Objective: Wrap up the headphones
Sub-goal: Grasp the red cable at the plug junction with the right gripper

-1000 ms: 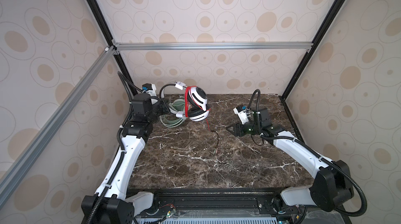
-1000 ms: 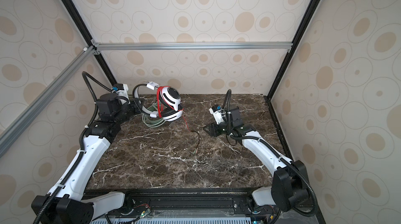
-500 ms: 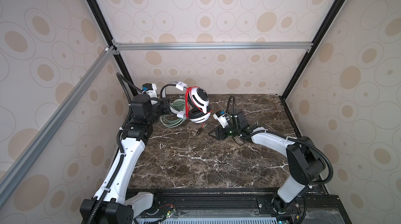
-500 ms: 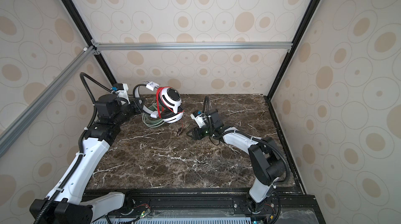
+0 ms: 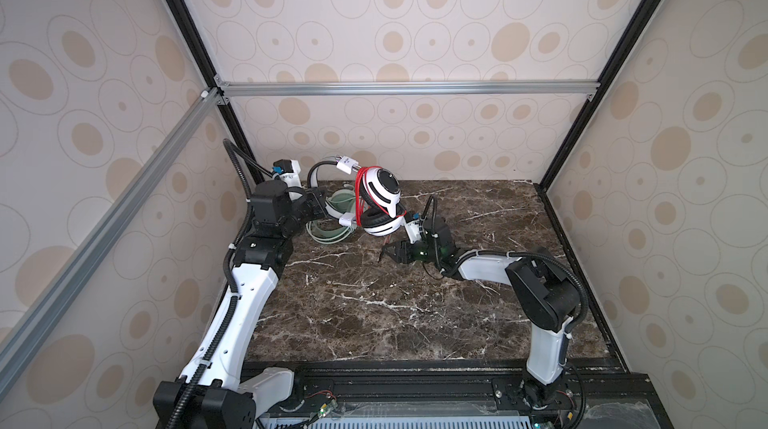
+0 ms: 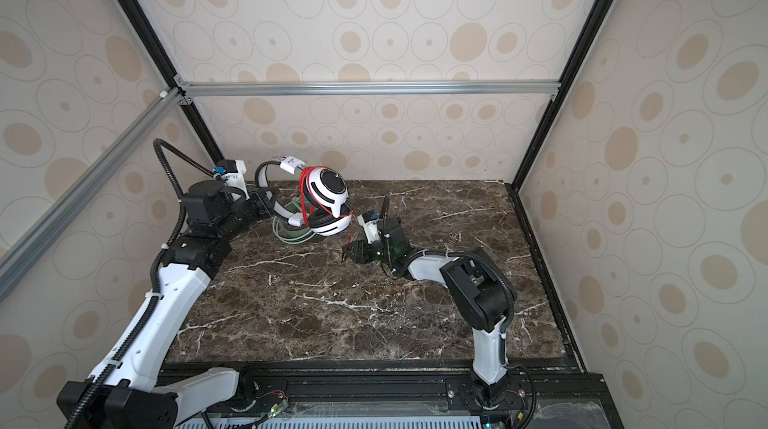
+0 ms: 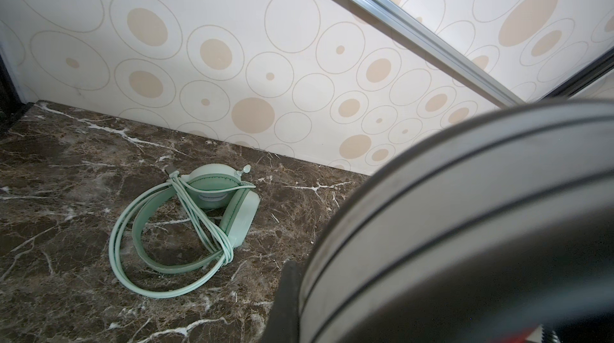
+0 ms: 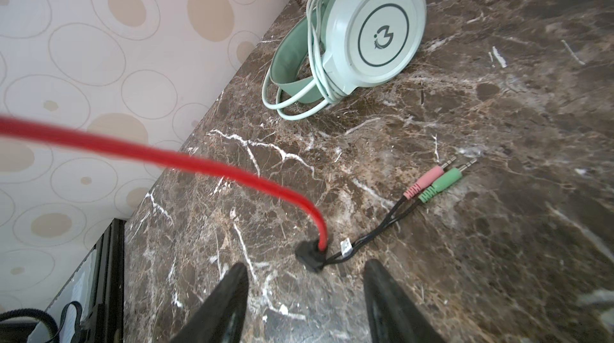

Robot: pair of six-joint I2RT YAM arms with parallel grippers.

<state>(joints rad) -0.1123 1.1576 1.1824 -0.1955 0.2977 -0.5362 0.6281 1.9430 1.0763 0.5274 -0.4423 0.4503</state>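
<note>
The white-and-black headphones (image 5: 380,198) hang above the back left of the table, with the red cable (image 5: 360,194) looped round the earcups. My left gripper (image 5: 319,203) is shut on their headband (image 7: 465,225), which fills the lower right of the left wrist view. The mint-green headphones (image 7: 199,218) lie flat on the marble below, their pale cable wound round them. My right gripper (image 8: 307,294) is open, low over the table. Just ahead of its fingertips (image 8: 239,288) lies the cable's black splitter (image 8: 310,255), with a pink and a green jack (image 8: 435,181) beyond. The red cable (image 8: 186,165) rises from the splitter.
The marble table (image 5: 374,314) is walled by patterned panels on three sides, with black frame posts at the back corners. An aluminium rail (image 5: 407,88) crosses the back wall above the arms. The right arm's elbow (image 5: 540,294) is folded over the right half of the table.
My right gripper has swung left across the table toward the hanging headset, its elbow folding. The red cable's loose end has moved left with it. The left arm has held still.
</note>
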